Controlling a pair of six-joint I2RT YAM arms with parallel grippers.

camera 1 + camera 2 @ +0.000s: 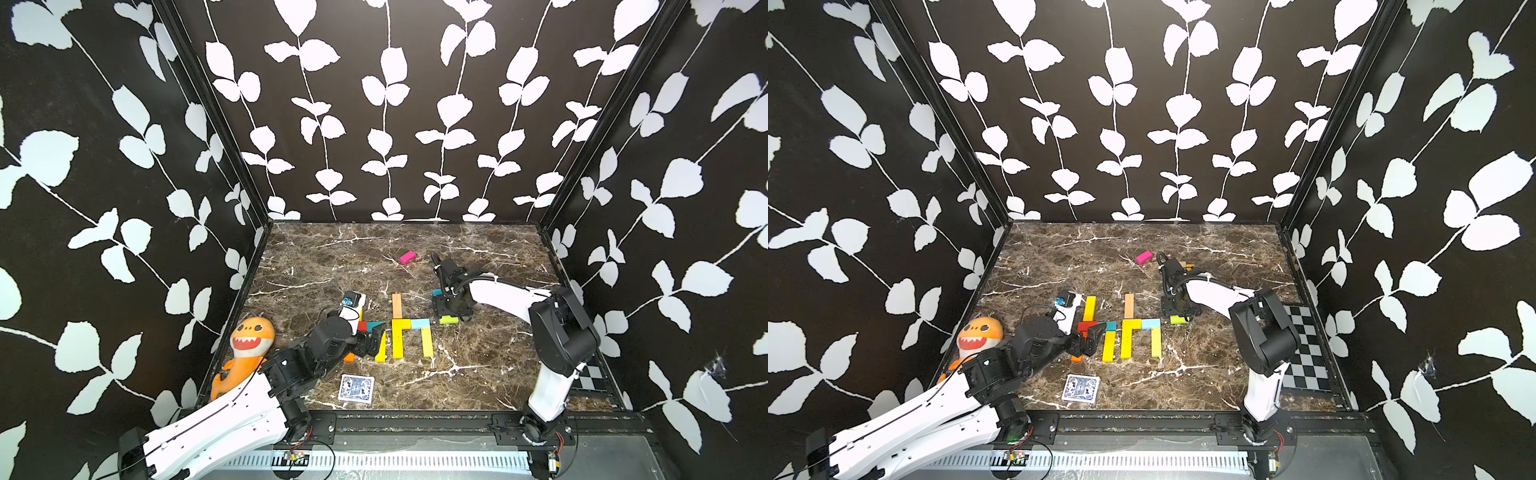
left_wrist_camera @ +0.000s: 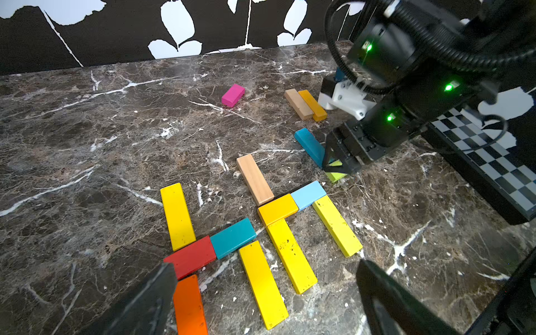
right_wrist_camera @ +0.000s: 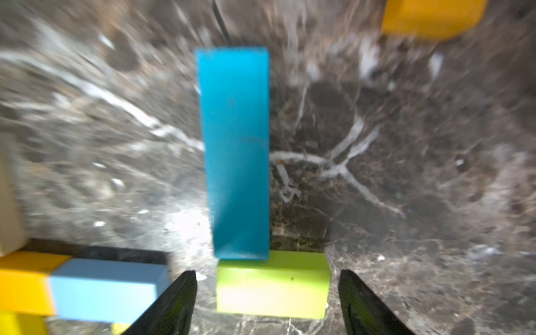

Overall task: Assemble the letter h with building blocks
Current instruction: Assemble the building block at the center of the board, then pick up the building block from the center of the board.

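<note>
Building blocks lie flat on the marble table (image 1: 478, 374). A tan block (image 1: 397, 305), an orange-yellow one (image 1: 401, 324), a light blue one (image 1: 419, 323) and two yellow legs (image 1: 397, 345) form an h shape. Left of it sits a second cluster of yellow, red, teal and orange blocks (image 2: 191, 256). My right gripper (image 3: 268, 293) stands open around a lime block (image 3: 272, 287), with a gap on each side. A blue block (image 3: 236, 150) has one end at the lime block. My left gripper (image 2: 266, 290) hangs open over a yellow block (image 2: 262, 284).
A pink block (image 1: 407, 257) lies alone toward the back. A tan and orange pair (image 2: 306, 104) sits behind the right arm. An orange shark plush (image 1: 245, 345) leans at the left wall, a card deck (image 1: 356, 388) lies near the front edge, a checkerboard (image 1: 1304, 349) at right.
</note>
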